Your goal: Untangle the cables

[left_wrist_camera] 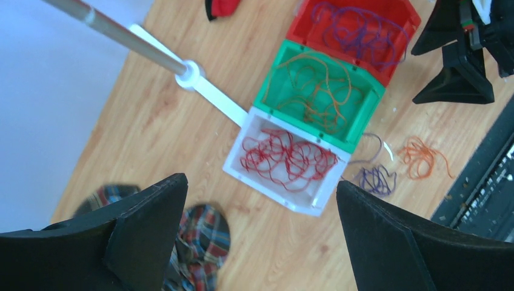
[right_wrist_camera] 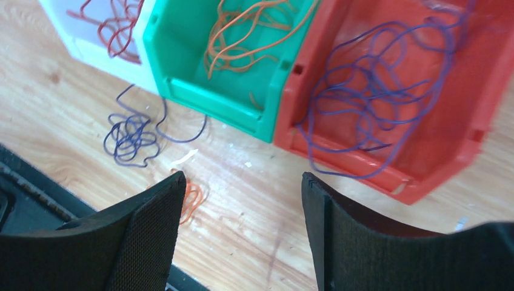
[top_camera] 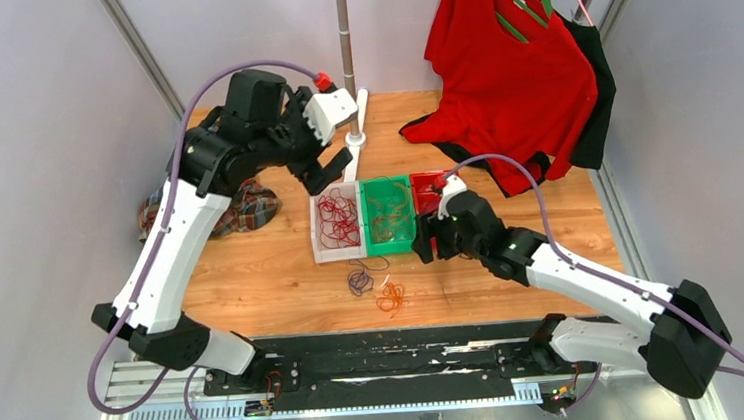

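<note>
— Where are the cables seen?

— Red cables (left_wrist_camera: 285, 159) are piled in the white bin (left_wrist_camera: 324, 191), orange cables (left_wrist_camera: 315, 91) in the green bin (left_wrist_camera: 367, 118) and purple cables (left_wrist_camera: 357, 30) in the red bin (left_wrist_camera: 301, 27). The bins are set touching in a row at the middle of the top view. One purple loop seems to be draped over the red bin's front lip. Just below the row, a purple bundle (top_camera: 359, 279) and an orange bundle (top_camera: 390, 297) are left on the table (top_camera: 253, 280), near each other but apart.

— And the grippers?

— The left gripper (top_camera: 330, 168) is held above the white bin's upper-left corner, fingers spread, with nothing between them. The right gripper (top_camera: 429, 241) is held low by the red bin, likewise parted and empty.

— What is found around them?

— A pole (top_camera: 345, 32) is stood just above the white bin, close to the left gripper. A red shirt (top_camera: 507, 69) is hung at upper right. A plaid cloth (top_camera: 247, 205) is laid at the left. In the top view the red bin is partly hidden by the right arm.
</note>
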Controlling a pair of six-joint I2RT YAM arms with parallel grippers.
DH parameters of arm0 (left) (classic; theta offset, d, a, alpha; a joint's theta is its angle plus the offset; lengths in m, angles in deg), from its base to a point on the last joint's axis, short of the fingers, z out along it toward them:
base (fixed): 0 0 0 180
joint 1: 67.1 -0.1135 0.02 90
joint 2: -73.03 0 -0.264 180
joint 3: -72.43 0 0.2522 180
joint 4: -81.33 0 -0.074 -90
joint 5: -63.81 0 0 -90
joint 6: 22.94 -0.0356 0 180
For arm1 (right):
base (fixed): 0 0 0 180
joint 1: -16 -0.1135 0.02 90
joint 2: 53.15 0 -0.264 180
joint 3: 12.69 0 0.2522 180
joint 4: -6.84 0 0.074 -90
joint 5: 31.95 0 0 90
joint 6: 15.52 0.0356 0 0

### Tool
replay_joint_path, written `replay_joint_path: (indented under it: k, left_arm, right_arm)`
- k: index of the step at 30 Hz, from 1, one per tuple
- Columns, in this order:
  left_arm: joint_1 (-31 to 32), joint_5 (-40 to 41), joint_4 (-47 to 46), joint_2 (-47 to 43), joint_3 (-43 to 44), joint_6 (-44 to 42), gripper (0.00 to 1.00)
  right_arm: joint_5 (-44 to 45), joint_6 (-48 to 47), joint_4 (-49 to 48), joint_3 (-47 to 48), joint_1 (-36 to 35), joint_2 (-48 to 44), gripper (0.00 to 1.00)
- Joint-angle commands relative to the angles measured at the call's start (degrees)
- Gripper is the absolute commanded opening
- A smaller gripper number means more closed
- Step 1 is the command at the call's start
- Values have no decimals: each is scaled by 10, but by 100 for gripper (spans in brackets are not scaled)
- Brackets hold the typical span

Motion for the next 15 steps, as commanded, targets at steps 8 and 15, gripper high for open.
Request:
replay_joint_path:
  k: [8,15]
  left_arm:
    - [-26,35,39,-40,-100,35,98]
    - [-26,25,39,-46,-102,38,98]
  right_arm:
    - [-76,42,-48,20,-115,128,69]
    - [-55,67,-46,33,-148,215,58]
